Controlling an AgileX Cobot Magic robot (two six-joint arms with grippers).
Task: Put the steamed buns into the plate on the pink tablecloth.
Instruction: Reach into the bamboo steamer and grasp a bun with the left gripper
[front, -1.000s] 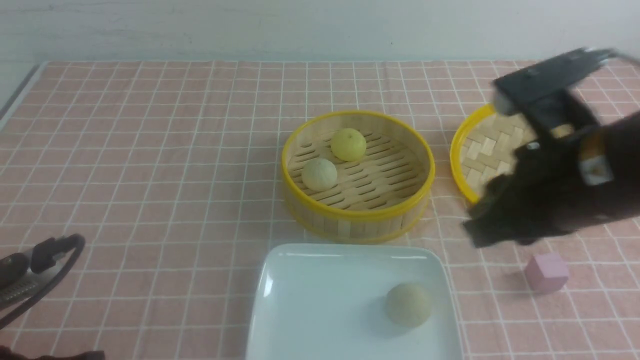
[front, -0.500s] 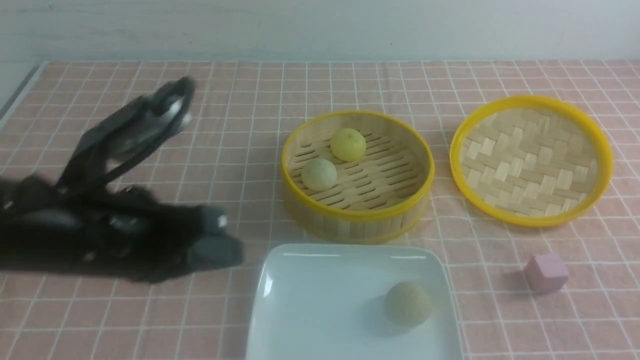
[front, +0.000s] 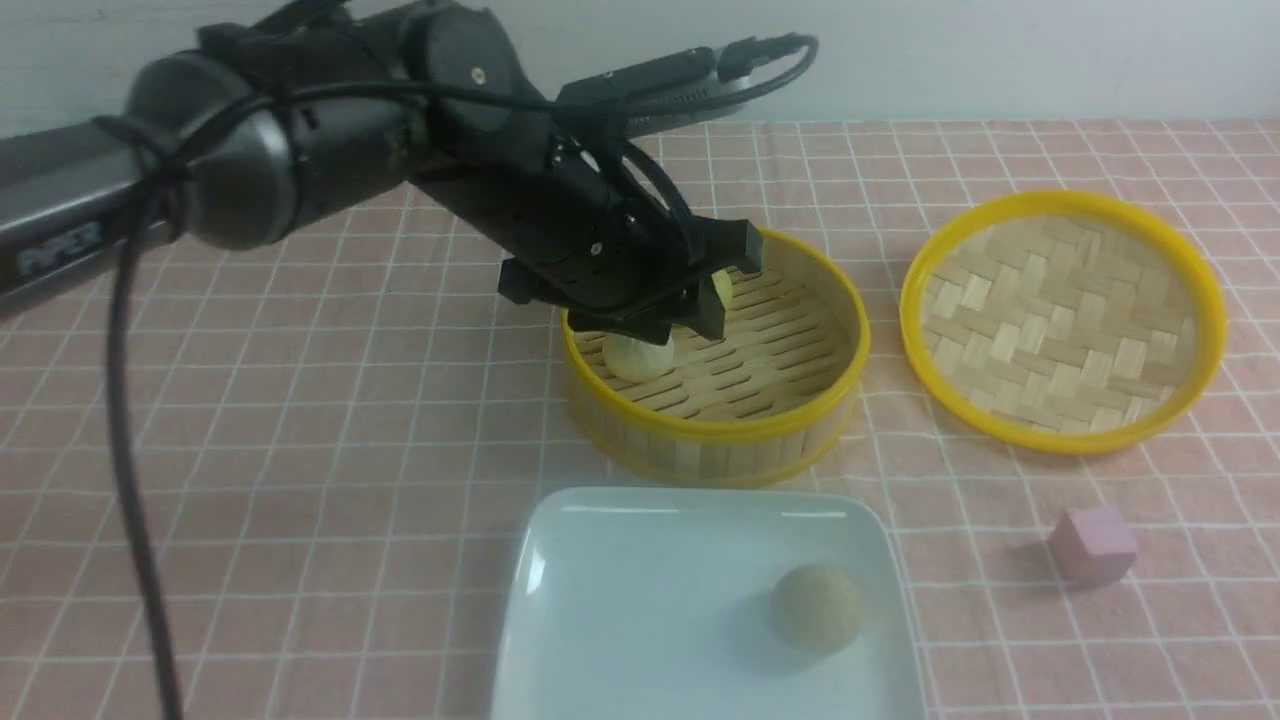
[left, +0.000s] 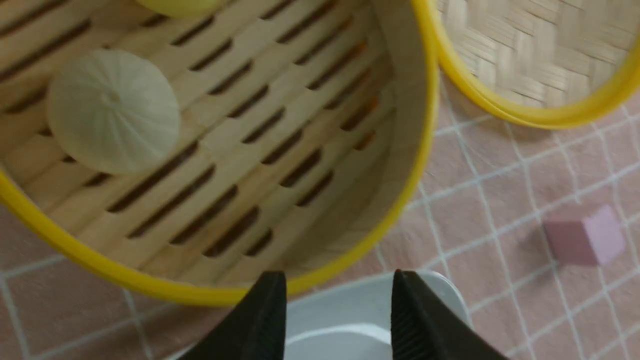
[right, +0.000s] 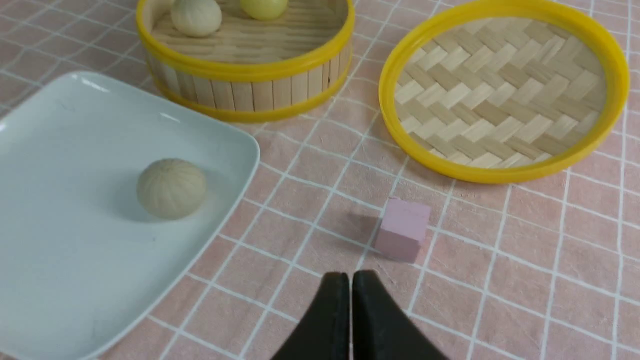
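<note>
On the white plate (front: 620, 610) lies one pale steamed bun (front: 817, 607), on the pink tablecloth (front: 300, 420). Another pale bun (front: 632, 357) and a yellow bun (front: 722, 288) sit in the bamboo steamer basket (front: 715, 440), both partly hidden by my left arm. My left gripper (front: 712, 296) hangs open over the basket, nothing between its fingers (left: 270, 315). The left wrist view shows the pale bun (left: 114, 111) off to one side of the jaws. My right gripper (right: 350, 280) is shut and empty, high over the cloth near the pink cube (right: 403, 229); it is outside the front view.
The woven bamboo lid (front: 1062, 320) lies upside down to the right of the basket. A small pink cube (front: 1092, 545) sits right of the plate. The left arm's cable (front: 125, 420) hangs down over the left of the cloth.
The right arm has drawn back out of the front view and its gripper has shut. The left arm has swung in from the left to above the basket and opened its jaws.
</note>
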